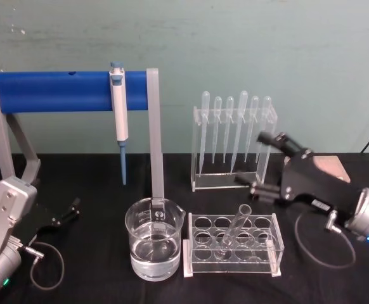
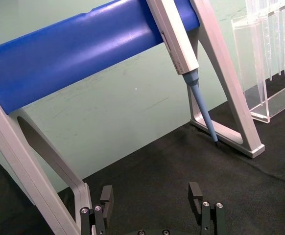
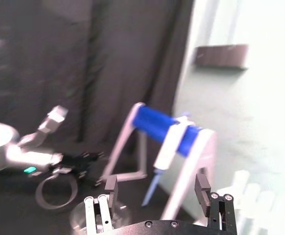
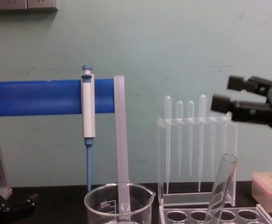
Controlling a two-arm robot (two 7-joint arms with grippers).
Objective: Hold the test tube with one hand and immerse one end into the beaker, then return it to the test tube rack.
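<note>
None of the task done: the long clear glass test tube with its round bottom and open rim leans in the clear plastic rack with round holes, near the front of the black cloth table, just right of the beaker; grasp, dip and return are all left, as I judge it
Right hand: the black right gripper on its silver cylindrical wrist hangs in the air above and to the right of the rack, well apart from the tube; its fingers are spread wide and hold nothing
Left hand: the black left gripper rests low at the near left of the table; fingers parted, empty; it looks parked
Beaker: the wide clear glass beaker with pouring spout and white printed marks stands left of the rack, about two-thirds full of clear liquid; smooth, round, thin-walled
Tube shape: slim, straight, glossy cylinder, tilted with its rim toward the far right; likely slippery to pinch
Rack: transparent, boxy, two rows of holes; the tube sits in a middle hole
Behind: thin translucent plastic pipettes with bulb tops hang in a tall clear stand just right of centre; a blue-and-white pipettor hangs from a matte blue bar on a grey frame at the far left
Wall: pale green, flat, faintly scuffed
</note>
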